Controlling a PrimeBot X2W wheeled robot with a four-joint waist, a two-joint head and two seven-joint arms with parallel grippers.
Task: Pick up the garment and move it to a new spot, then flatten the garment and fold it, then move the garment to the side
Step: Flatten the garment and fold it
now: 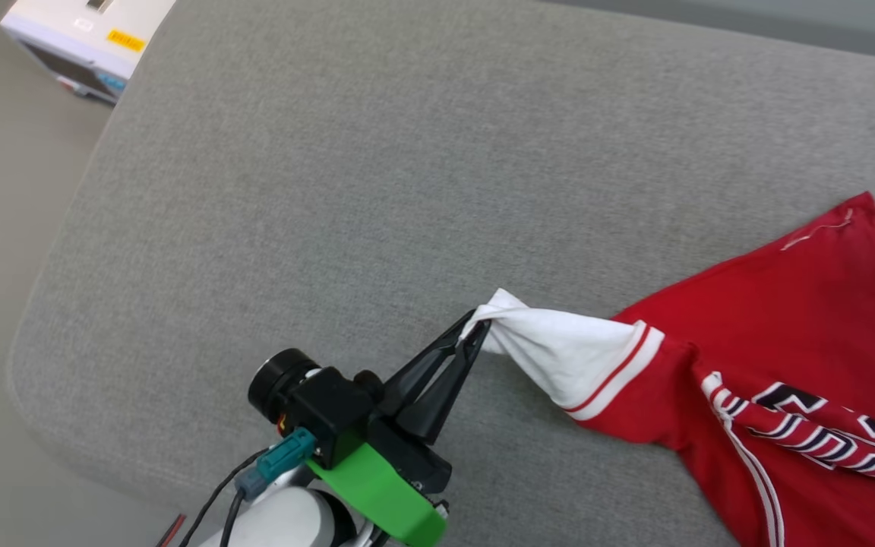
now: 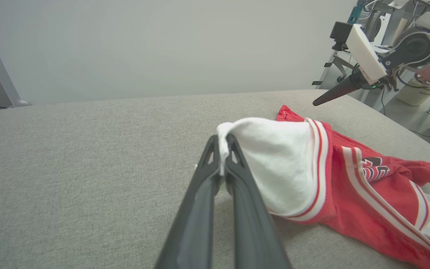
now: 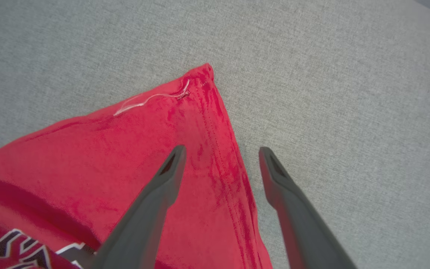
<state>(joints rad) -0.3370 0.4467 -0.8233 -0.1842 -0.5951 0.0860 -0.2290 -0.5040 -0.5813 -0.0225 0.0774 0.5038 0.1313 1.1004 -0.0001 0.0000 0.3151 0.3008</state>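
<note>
We see the garment point(image 1: 787, 334) red, its sleeve point(image 1: 559, 346) white with red-striped trim, its lettering point(image 1: 825, 437) black and white; the surface point(image 1: 407, 190) is grey, our left tool point(image 1: 475, 328) black

Red garment point(image 1: 787, 319), rumpled on a grey fabric surface point(image 1: 331, 190), one white sleeve — red-striped at its trim — stretched to a raised point, black-and-white lettering creased, one red corner lying flat
</note>
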